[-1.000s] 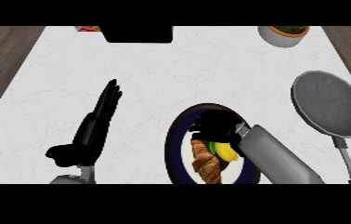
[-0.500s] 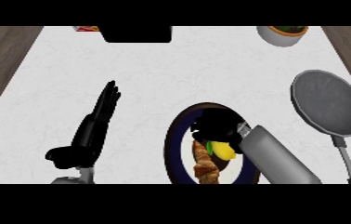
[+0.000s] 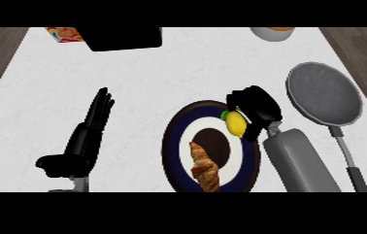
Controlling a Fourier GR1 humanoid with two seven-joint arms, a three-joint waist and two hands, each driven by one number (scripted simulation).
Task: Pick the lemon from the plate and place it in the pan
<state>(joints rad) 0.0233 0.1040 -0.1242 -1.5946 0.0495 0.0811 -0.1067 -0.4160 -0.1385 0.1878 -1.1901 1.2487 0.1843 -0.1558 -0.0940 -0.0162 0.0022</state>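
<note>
Yellow lemon [image 3: 236, 123] at the upper right rim of the dark blue plate [image 3: 172, 145], wrapped by the curled fingers of the right hand [image 3: 255, 106]; lifted or resting, impossible to tell. Brown croissant [image 3: 204, 166] lower on the same plate, apart from the lemon. Grey pan [image 3: 324, 93] just right of the hand, across a narrow strip of white counter [image 3: 186, 73]. Left hand [image 3: 80, 140] at lower left, fingers straight and released, well apart from the plate. Black box [image 3: 123, 38] at the far edge.
</note>
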